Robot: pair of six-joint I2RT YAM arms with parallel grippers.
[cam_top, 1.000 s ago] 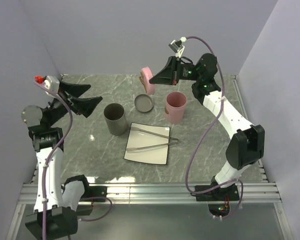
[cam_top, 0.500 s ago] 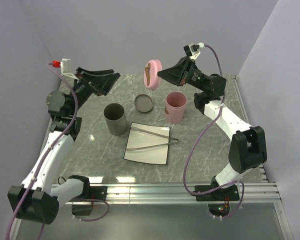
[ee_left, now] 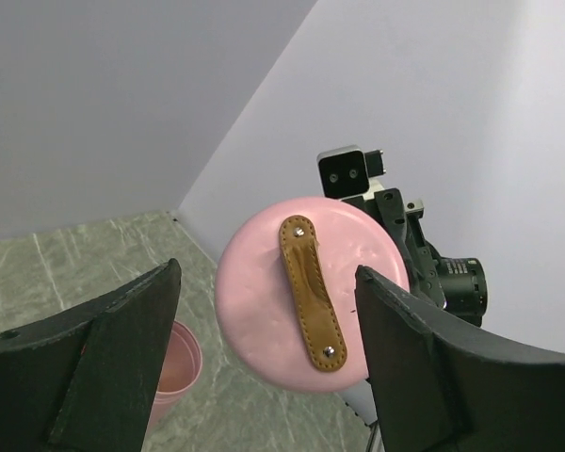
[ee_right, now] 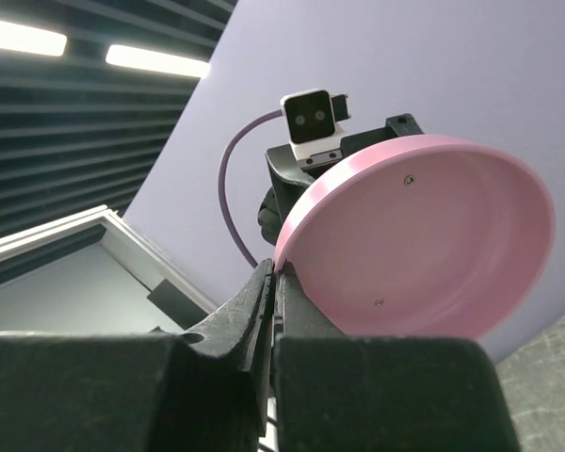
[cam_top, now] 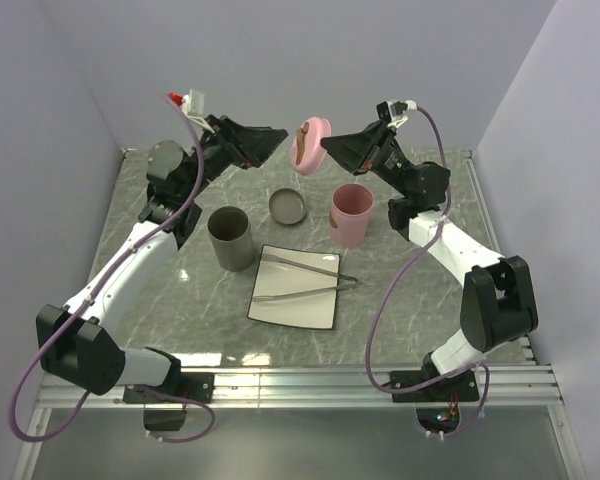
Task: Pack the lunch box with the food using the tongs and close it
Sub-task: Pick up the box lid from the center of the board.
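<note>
The lunch box's pink lid, with a tan strap, hangs in the air on edge. My right gripper is shut on its rim. The lid's hollow underside faces the right wrist camera. My left gripper is raised just left of the lid, open. In the left wrist view its fingers stand on either side of the lid's face, not touching it. The pink lunch box body stands below on the table. The silver tongs lie across the white plate. The food is out of view.
A tall grey cup stands left of the plate. A shallow grey round dish sits between it and the pink body. Purple walls close in the back and both sides of the marble table.
My left arm has swung up and to the right, from the far left to just beside the lid. The right gripper has raised and turned the lid towards it. The left jaws have narrowed a little.
</note>
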